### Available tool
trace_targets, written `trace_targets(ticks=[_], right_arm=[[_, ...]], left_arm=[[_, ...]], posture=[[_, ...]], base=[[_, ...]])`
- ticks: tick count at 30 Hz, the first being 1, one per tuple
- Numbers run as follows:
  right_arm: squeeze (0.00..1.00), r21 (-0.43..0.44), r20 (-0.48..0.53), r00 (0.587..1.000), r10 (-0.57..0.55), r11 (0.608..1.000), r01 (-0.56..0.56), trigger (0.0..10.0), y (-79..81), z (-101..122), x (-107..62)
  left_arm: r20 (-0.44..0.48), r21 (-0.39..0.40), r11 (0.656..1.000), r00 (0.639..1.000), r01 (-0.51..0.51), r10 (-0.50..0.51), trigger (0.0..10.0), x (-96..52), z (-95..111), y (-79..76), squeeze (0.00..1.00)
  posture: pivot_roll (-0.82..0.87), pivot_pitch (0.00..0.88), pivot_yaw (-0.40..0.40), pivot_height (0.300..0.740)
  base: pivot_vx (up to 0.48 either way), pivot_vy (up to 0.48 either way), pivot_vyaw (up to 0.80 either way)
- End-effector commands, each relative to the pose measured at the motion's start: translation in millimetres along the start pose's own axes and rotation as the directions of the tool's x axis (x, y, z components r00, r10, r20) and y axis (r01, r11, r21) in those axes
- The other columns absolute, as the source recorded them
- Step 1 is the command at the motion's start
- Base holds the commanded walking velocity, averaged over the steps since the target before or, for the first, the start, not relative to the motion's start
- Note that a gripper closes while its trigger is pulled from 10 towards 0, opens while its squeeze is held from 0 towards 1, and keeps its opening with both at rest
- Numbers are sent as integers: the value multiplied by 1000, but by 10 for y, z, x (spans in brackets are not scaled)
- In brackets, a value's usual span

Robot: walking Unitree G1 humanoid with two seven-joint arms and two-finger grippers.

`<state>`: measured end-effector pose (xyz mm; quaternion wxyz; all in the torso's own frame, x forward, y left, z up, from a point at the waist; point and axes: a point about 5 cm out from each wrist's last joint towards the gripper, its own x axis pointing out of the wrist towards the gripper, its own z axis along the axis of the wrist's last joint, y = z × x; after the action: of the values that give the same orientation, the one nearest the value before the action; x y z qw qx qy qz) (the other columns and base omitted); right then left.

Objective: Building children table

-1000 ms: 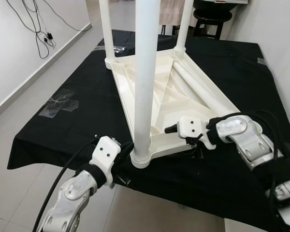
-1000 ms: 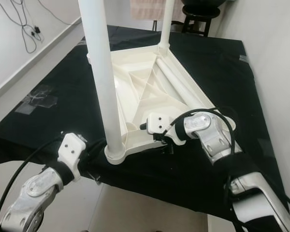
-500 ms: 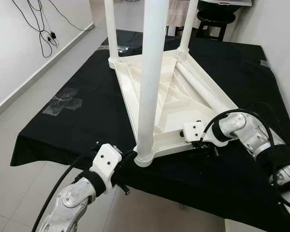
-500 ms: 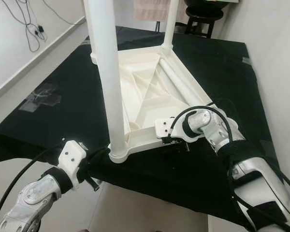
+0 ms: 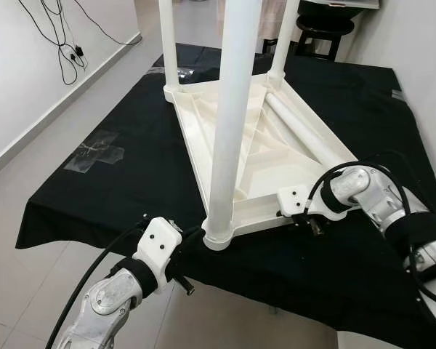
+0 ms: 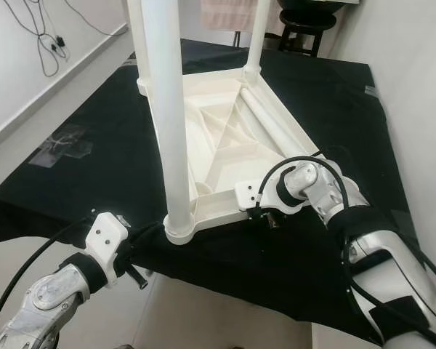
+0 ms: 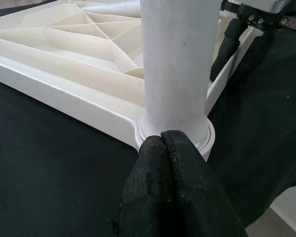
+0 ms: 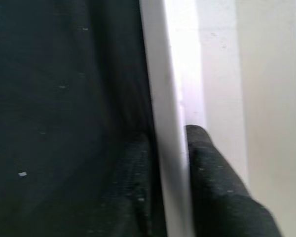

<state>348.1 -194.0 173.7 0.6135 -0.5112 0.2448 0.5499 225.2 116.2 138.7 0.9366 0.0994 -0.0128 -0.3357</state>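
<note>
Currently the inverted table top [image 5: 258, 149] lies on the black-draped bench [image 5: 123, 156]. Right gripper [image 8: 170, 148] fingers straddle and clamp its near rim. Left gripper [image 7: 163, 140] fingers are pressed together, touching the upright near leg [image 5: 229, 116] at its socket, gripper axis nearly horizontal.

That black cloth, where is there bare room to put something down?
The black cloth is bare left of the upturned white table, around the tape patch, and along its far right side. The near edge is crowded: the left hand at the near leg, the right hand on the rim.
</note>
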Motion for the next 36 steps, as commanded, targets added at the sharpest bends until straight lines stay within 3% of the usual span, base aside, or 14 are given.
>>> trace_targets(ticks=[1, 5, 11, 19, 25, 29, 32, 33, 34, 36], right_arm=[[0, 4, 33, 999, 39, 999, -39, 0, 92, 39, 155], [0, 39, 253, 967, -35, 999, 25, 0, 53, 375, 290], [0, 116, 398, 909, -121, 990, 80, 0, 18, 669, 405], [0, 184, 454, 865, -214, 972, 143, 0, -41, 941, 529], [0, 227, 501, 814, -294, 952, 205, 0, -29, 1358, 684], [0, 236, 508, 805, -306, 948, 212, 0, -27, 1429, 713], [0, 273, 496, 777, -388, 919, 284, 235, -66, 1682, 824], [0, 292, 485, 767, -420, 904, 311, 4549, -91, 1731, 840], [0, 305, 477, 761, -440, 895, 326, 10000, -107, 1754, 845], [0, 342, 463, 746, -479, 873, 348, 10000, -143, 1767, 841]], left_arm=[[-20, 11, 1000, 1000, 2, -2, 10000, -32, -8, -12, 0], [-28, 39, 999, 999, 25, -24, 10000, -12, 9, -42, 0], [-29, 40, 999, 999, 31, -30, 10000, 7, 14, -59, 0], [-33, 45, 999, 999, 29, -28, 10000, 14, 6, -44, 0], [-39, 55, 998, 999, 22, -20, 10000, 34, -8, -55, 0], [-40, 56, 998, 999, 21, -19, 10000, 36, -7, -56, 0], [-42, 65, 998, 999, 14, -12, 10000, 40, -10, -55, 0], [-42, 66, 998, 999, 13, -10, 10000, 40, -10, -56, 0], [-42, 67, 998, 999, 12, -9, 10000, 40, -10, -56, 0], [-43, 67, 998, 999, 11, -8, 10000, 40, -10, -57, 0]], posture=[[116, 124, -38, 740], [114, 125, -41, 740], [116, 122, -37, 740], [117, 118, -39, 740], [110, 117, -44, 740], [112, 117, -46, 740], [116, 118, -51, 740], [116, 118, -51, 740], [116, 118, -51, 740], [115, 119, -52, 740]], base=[[0, 0, 0], [0, 0, 0], [0, 0, 0], [0, 0, 0], [0, 0, 0], [0, 0, 0], [0, 0, 0], [0, 0, 0], [0, 0, 0], [0, 0, 0]])
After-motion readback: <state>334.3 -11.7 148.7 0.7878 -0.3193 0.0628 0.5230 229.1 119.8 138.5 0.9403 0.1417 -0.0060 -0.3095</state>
